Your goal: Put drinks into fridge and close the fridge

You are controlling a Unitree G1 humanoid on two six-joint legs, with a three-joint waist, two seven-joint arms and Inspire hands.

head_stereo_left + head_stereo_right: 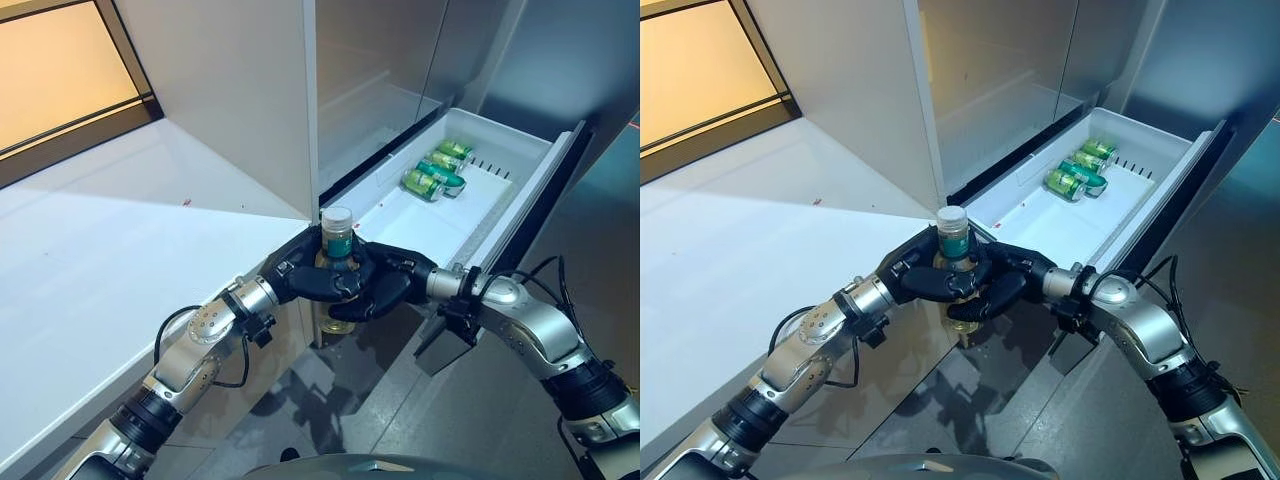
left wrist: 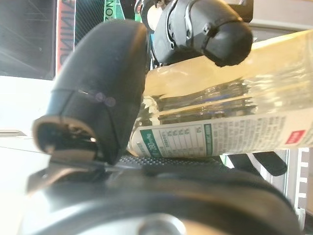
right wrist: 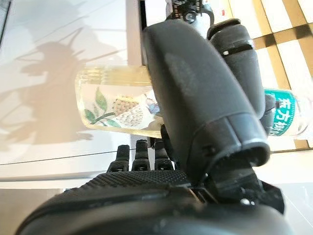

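While both of my dark hands are wrapped round the same clear plastic drink bottle with the green label and pale cap [image 1: 337, 243], the relation I care about is how that bottle stands against the open white fridge drawer [image 1: 520, 135] ahead of it. The bottle is upright, its long axis vertical, cap poking up above the knuckles and its pale yellowish base showing below them. It hangs in the air just off the near corner of the drawer, beside the edge of the white desk [image 1: 120, 230], not yet over the drawer's floor. My left hand [image 1: 310, 272] comes in from the left with its fingers curled round the bottle's body; the left wrist view shows thumb and finger clamped on the label. My right hand [image 1: 392, 280] comes from the right and its fingers also curl round the lower body, which the right wrist view confirms. The drawer lies ahead and to the right, so the right arm sits nearer to it. Four green-labelled drinks [image 1: 437, 168] already lie on their sides at the far end, well apart from mine. I judge the bottle must travel forward and right, and probably tip onto its side to match them.
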